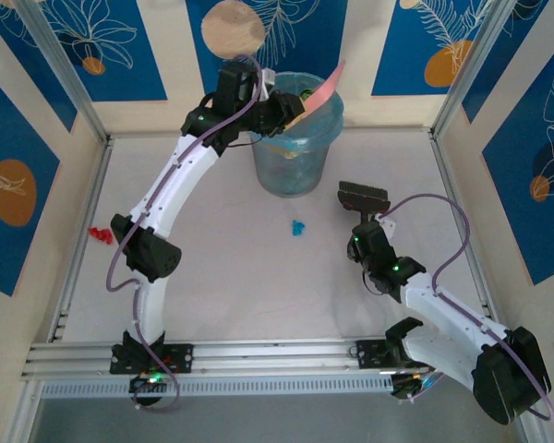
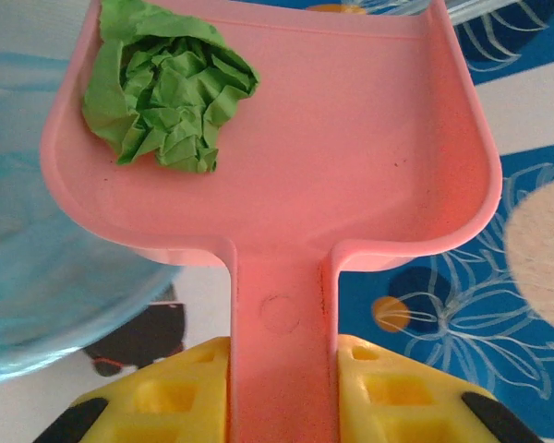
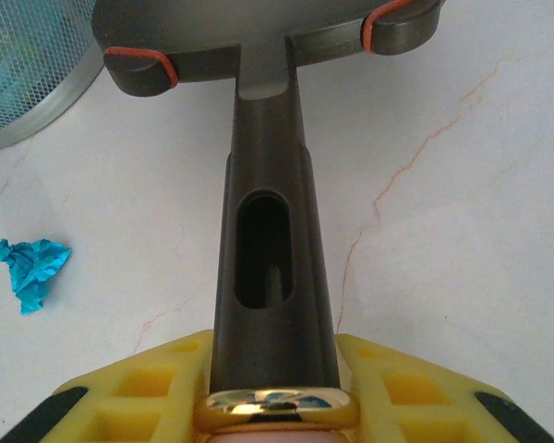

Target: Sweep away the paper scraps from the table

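My left gripper (image 1: 279, 113) (image 2: 282, 383) is shut on the handle of a pink dustpan (image 1: 322, 90) (image 2: 351, 138), held tilted over a blue mesh bin (image 1: 295, 152). A crumpled green paper scrap (image 2: 166, 88) lies in the pan's left corner. My right gripper (image 1: 367, 227) (image 3: 275, 392) is shut on the dark handle of a brush (image 1: 363, 196) (image 3: 268, 212), whose head rests low over the table (image 1: 222, 277) to the right of the bin. One blue paper scrap (image 1: 297, 226) (image 3: 30, 269) lies on the table left of the brush. Red paper scraps (image 1: 99, 235) sit near the left rail.
The bin (image 2: 37, 277) (image 3: 23, 74) stands at the back centre of the table. Aluminium rails (image 1: 258, 355) edge the near side and patterned walls close the other sides. The left arm arches over the left half of the table.
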